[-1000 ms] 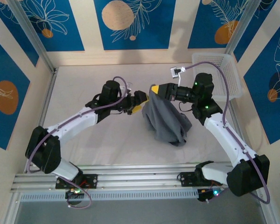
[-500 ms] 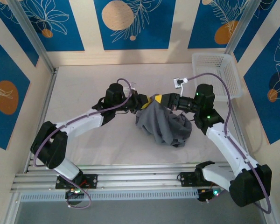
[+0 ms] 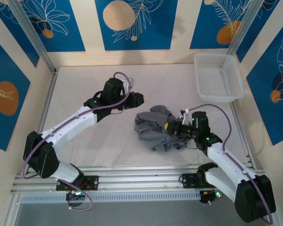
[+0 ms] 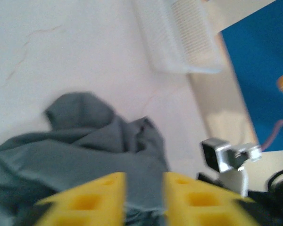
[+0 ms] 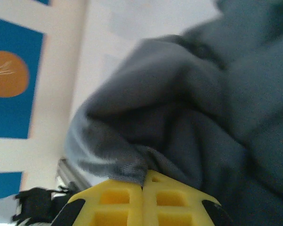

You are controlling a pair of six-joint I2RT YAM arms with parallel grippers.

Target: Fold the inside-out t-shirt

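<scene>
At frame centre, the crumpled slate-grey inside-out cloth t-shirt (image 3: 153, 134) lies on the white tabletop (image 3: 75, 84). My right gripper (image 3: 167, 126) pinches its edge; my left gripper (image 3: 140, 99) hangs parted and empty. I judge this the spreading step: next, the left takes another edge.

the crumpled inside-out t-shirt (image 3: 153, 134) heaps up mid-table, with the right gripper (image 3: 168, 126) pinched shut on its right edge. a white basket (image 3: 218, 77) blocks the far right corner. the left arm (image 3: 75, 120) slants across the left half. the table (image 3: 85, 80) lies bare behind it and between shirt and basket.
</scene>
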